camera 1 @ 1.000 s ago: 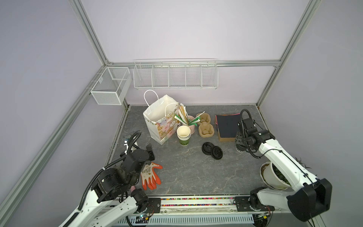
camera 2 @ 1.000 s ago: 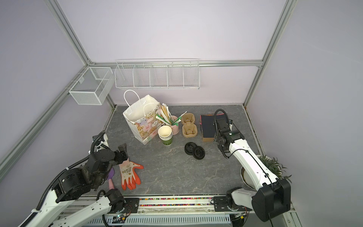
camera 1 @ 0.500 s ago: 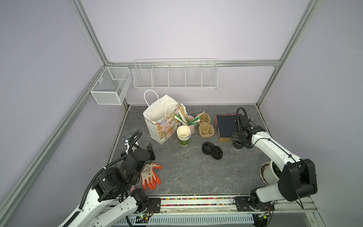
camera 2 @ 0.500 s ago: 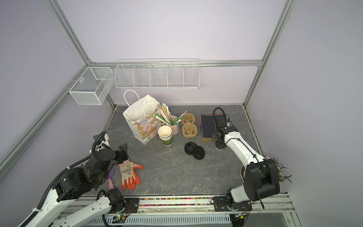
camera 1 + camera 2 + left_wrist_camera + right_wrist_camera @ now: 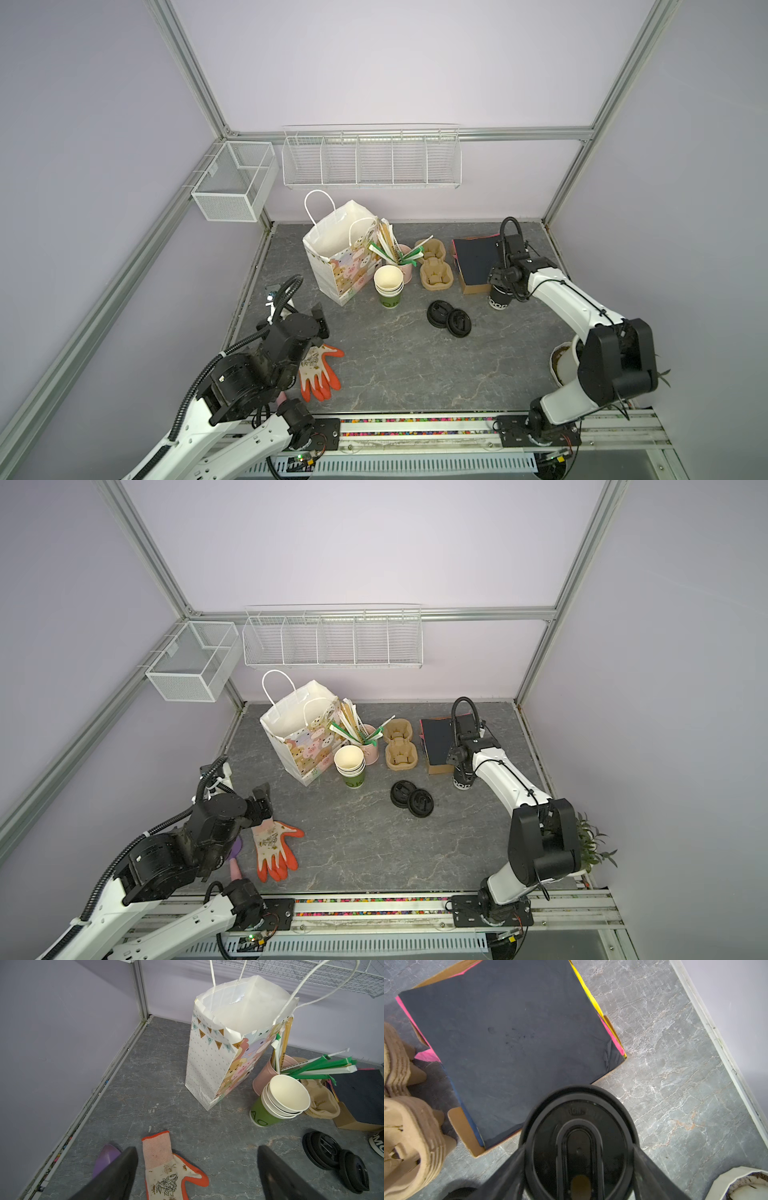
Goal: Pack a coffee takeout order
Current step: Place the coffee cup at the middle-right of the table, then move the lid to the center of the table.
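The right gripper's (image 5: 578,1147) jaws clamp the black paper cup with white lettering (image 5: 500,300), upright on the grey surface (image 5: 395,365) far right, beside the cardboard box (image 5: 473,287). The left gripper's (image 5: 196,1150) jaws stand apart, near left.

Beneath our left claw (image 5: 196,1149) we see an orange-edged glove (image 5: 165,1169) and a purple scoop (image 5: 106,1155); ahead of it stand a gift bag (image 5: 209,1059) and stacked cups (image 5: 286,1093).

The paper cup (image 5: 577,1118) is enclosed by the right claw (image 5: 579,1148), with the paper sheet (image 5: 508,1043) laid on a box (image 5: 463,1126) just beyond and the carrier (image 5: 406,1130) placed leftward.
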